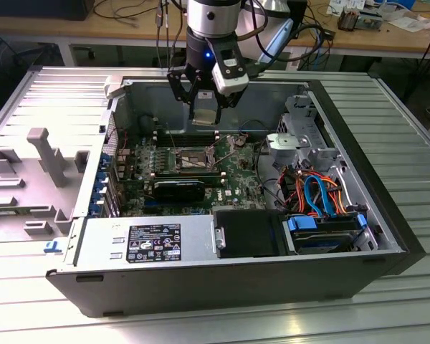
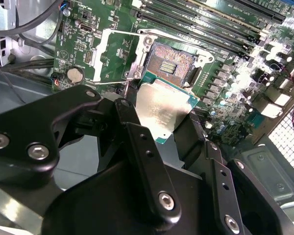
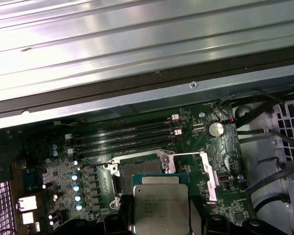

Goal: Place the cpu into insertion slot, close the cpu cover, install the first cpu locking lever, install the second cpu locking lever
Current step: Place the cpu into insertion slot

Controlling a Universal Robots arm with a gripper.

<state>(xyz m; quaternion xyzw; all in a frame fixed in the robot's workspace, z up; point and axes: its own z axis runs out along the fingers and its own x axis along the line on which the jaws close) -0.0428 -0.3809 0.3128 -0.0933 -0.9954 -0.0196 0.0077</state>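
The gripper (image 1: 203, 109) is clamped on the cpu (image 2: 162, 110), its fingers (image 2: 129, 115) pressing opposite edges, holding it in the air over the green board. The insertion slot (image 2: 172, 64) lies bare below; the cpu cover (image 3: 209, 178) seems swung open beside it

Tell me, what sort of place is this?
Probably a robotics lab or electronics workshop: an opened computer case lies on a slatted metal table, cluttered wooden workbenches stand behind, and a robot's pincer holds the cpu above the green circuit board.
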